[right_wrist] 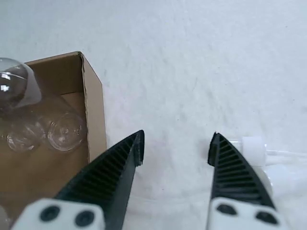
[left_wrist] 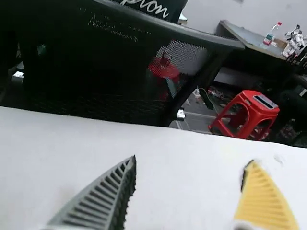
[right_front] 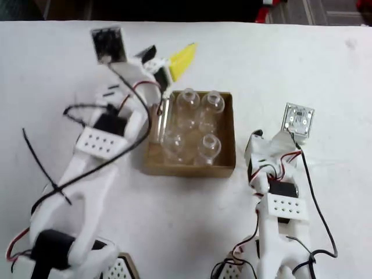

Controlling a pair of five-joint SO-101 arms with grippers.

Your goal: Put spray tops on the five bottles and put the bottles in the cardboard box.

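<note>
High view, bottom edge: both arm bases sit on the white tabletop [right_front: 192, 221], left arm [right_front: 87, 192] at lower left, right arm [right_front: 276, 209] at lower right, w/ black cables [right_front: 35, 157] trailing round the left one. The right arm stands short, wrist bent down just right of the cardboard box [right_front: 189, 167], not touching it. Right gripper [right_wrist: 176, 135] points down at the tabletop, jaws fairly wide, nothing held. Its wrist view has a white spray top [right_wrist: 253, 143] lying on the tabletop just beside one black finger, thin clear tube sticking out of it, and a box corner near the other finger.

Box sits approx. centre frame in the high view, top open. Inside: four clear bottles [right_front: 209, 146] upright in a 2x2 block toward the box's right side, mouths up. Along the box's left wall is another clear shape [right_front: 165, 113], prob. a fifth bottle lying down, can't tell for sure.

Further up, the left arm stretches from lower left to upper centre, past the box's upper left corner. Left gripper [left_wrist: 191, 165] hovers over the tabletop beyond the box, jaws wide apart, one grey finger and one yellow finger [right_front: 183, 58], holding nothing. Past the tabletop's far edge: black mesh chair [left_wrist: 120, 62], red stool [left_wrist: 249, 112]
</note>
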